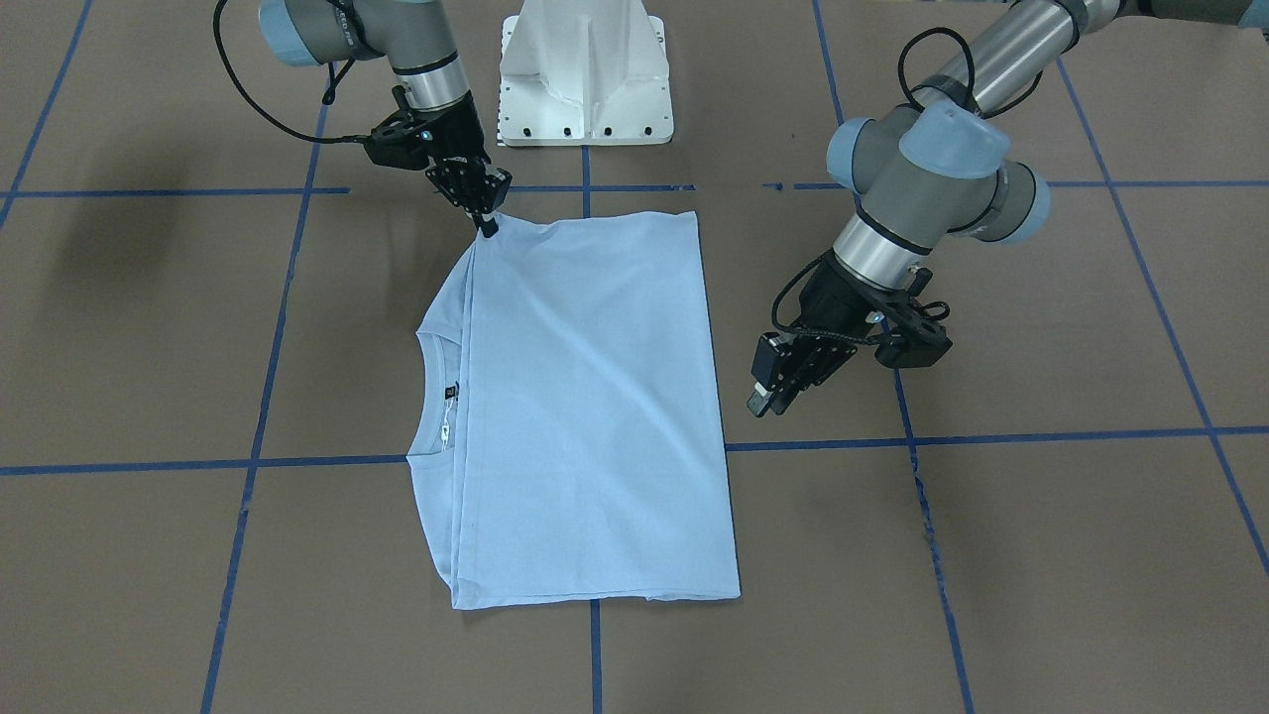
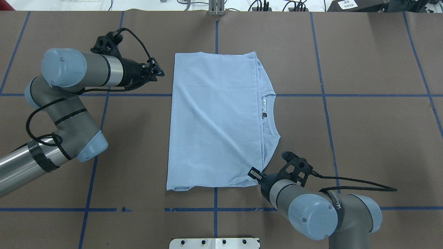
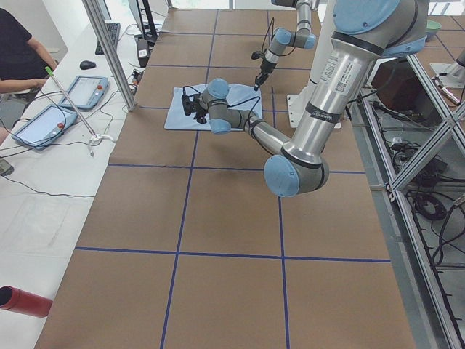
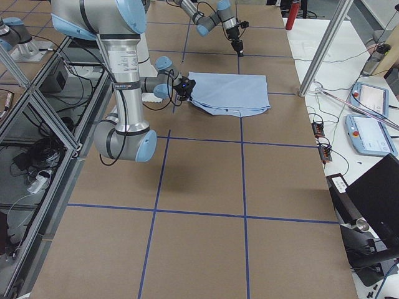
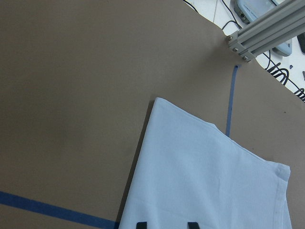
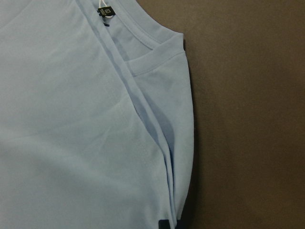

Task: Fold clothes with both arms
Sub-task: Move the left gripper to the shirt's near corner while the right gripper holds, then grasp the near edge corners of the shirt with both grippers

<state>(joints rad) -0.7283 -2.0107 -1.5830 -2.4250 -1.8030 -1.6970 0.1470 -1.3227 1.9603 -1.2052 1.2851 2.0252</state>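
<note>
T-shirt (image 1: 595,397) lies flat mid-bench (image 1: 1041,555), folded over into a tall rectangle. Going by the overhead view, the top layer covers most of it. The collar (image 6: 147,28) and neck label (image 1: 451,392) show along the right edge, where the folded layers stack up. There are soft wrinkles across the top layer.

Right tool (image 1: 489,226) is down at the shirt's near-right corner. Its fingers are nearly together, pinching the layered fabric edge. The right wrist view shows both dark fingertips (image 6: 163,224) close together at the bottom of the frame, with the fabric edge running between them. In the front-facing view the corner comes to a small point right at the tool tip.

Left tool (image 1: 768,400) is off the shirt, just left of its left edge and over bare bench. Its fingers are partly open and hold nothing. In the left wrist view the two fingertips (image 5: 140,224) sit a little apart at the bottom of the frame, and the shirt's far-left corner fills the lower right. The tool is raised well above the bench.

White pedestal base (image 1: 585,74) sits at the near edge, centred. Blue tape lines (image 1: 327,461) grid the brown surface. In the exterior left view a person (image 3: 18,51) sits at the side table past the bench's far edge.
</note>
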